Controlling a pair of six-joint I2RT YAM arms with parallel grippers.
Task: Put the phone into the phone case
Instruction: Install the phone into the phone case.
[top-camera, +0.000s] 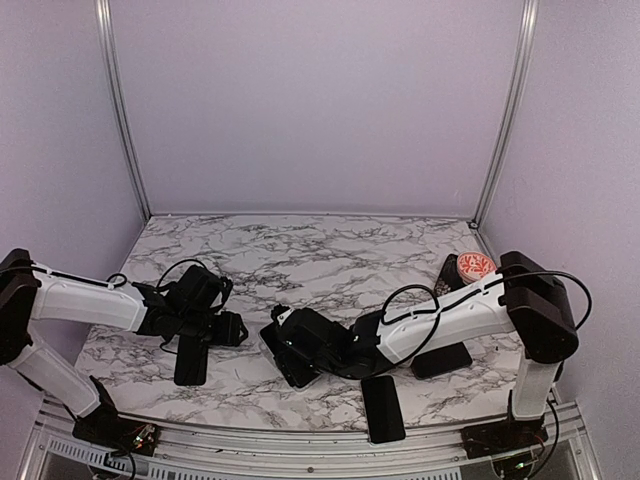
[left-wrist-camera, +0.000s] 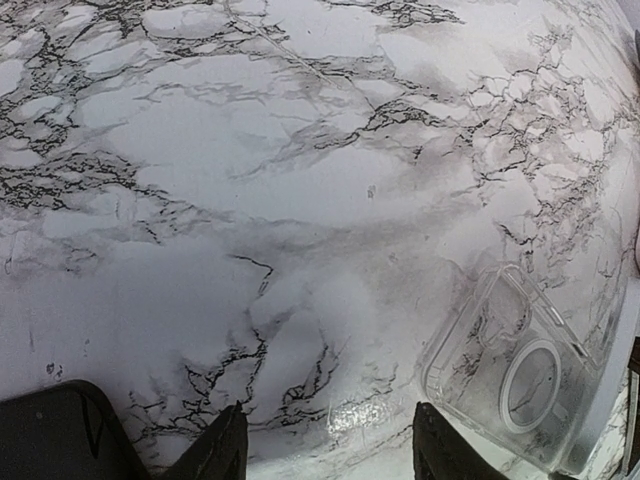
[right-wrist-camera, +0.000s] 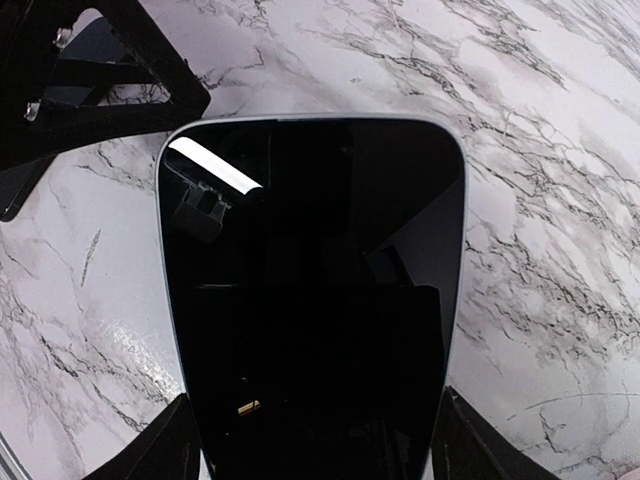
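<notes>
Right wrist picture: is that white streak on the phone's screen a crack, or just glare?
Right wrist view: most likely glare, a light mirrored in the glossy black screen of the phone, no crack lines. Left wrist view: a similar sheen on the marble table beside the clear case.

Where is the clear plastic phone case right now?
In the left wrist view, the clear plastic phone case lies on the marble table at the lower right, just to the right of the open left gripper.
</notes>
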